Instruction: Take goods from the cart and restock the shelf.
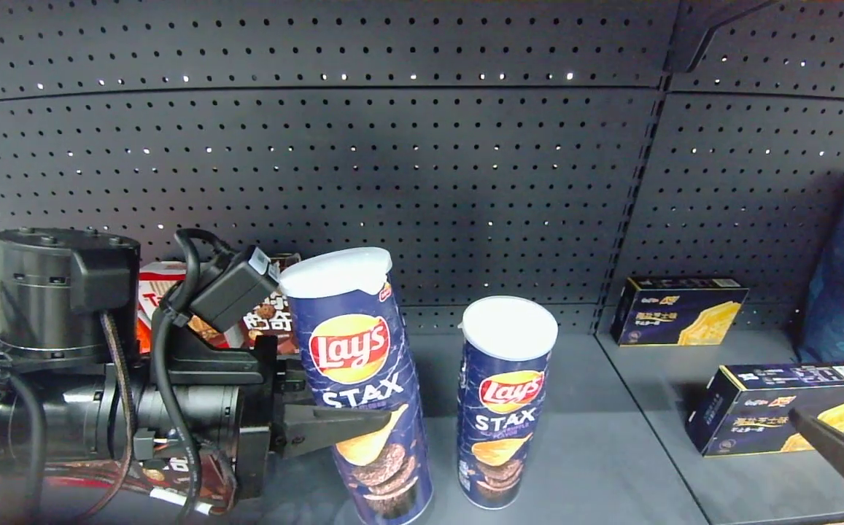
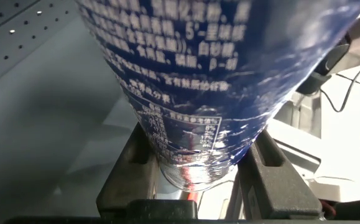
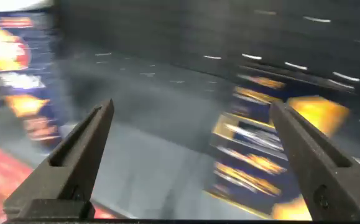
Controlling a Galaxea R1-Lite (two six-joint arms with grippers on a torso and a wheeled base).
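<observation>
Left jaws are clamped from the side across the lower half of a can [image 1: 359,364]. It is held tilted, lid leaning left, base low over the shelf [image 1: 597,452]; contact cannot be told. Just right of it a second can [image 1: 505,401] stands upright, near but apart. For set-down, the held can's long axis must likely be brought vertical. Right jaws are spread wide, nothing held, by the boxes [image 1: 779,408] well to the right.
</observation>
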